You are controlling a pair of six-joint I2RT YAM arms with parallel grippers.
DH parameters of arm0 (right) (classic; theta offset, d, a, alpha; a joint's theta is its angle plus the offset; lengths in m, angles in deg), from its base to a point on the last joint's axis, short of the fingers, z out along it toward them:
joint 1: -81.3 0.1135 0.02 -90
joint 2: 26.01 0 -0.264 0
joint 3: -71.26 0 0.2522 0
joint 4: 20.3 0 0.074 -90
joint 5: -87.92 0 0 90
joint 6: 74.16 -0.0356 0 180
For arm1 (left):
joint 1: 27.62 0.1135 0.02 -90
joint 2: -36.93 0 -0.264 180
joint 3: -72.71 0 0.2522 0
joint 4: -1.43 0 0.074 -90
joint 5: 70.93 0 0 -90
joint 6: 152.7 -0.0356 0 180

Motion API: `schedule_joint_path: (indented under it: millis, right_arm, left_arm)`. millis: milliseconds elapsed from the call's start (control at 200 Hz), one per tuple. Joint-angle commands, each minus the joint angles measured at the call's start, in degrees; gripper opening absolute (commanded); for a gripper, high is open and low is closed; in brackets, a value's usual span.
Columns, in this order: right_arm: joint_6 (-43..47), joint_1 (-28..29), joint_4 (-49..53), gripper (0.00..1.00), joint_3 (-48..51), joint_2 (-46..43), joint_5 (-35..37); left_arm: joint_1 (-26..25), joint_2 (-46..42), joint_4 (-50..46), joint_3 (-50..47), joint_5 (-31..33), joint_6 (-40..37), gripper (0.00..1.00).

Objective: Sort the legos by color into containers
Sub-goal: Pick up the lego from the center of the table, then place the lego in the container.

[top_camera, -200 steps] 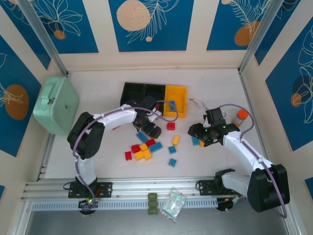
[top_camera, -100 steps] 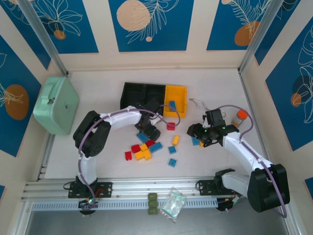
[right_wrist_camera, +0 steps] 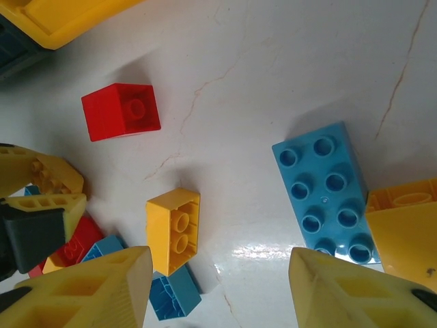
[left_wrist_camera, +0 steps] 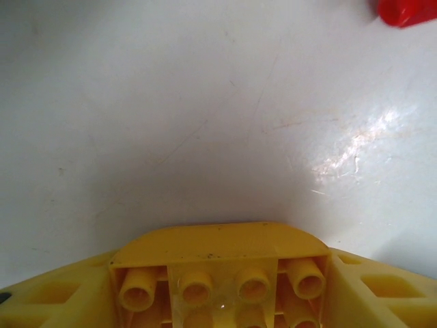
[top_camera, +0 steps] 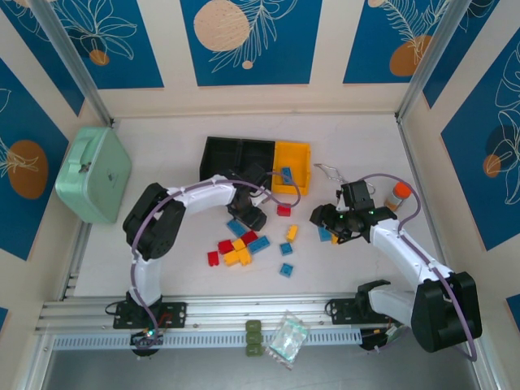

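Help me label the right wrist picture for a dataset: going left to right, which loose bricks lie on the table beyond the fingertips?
red brick → yellow two-stud brick → blue eight-stud brick

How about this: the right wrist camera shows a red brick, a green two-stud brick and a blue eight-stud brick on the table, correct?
Not quite: the two-stud brick is yellow, not green, as the right wrist view shows. The red brick and blue eight-stud brick are on the table.
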State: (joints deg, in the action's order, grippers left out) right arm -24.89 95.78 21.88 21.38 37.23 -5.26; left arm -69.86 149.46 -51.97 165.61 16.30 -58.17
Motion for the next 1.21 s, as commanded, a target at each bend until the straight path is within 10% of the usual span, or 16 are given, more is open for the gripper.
schedule_joint_path:
  millis: [0,535,1201]
  right_arm:
    - [0.4,2.1,0.8,0.56,-1.9,1.0,0.1]
    - [-2.0,10.2,-3.0,0.56,-5.8,7.9,1.7]
    - [-2.3,10.9,-3.3,0.56,-6.7,8.8,2.3]
  left_arm:
    - [1.4,-5.1,-0.2,1.3,-0.3,2.3,0.63]
    - [17.9,-9.8,-0.6,8.5,4.5,17.3,0.62]
    - [18.9,6.7,-3.1,23.0,11.1,22.2,0.66]
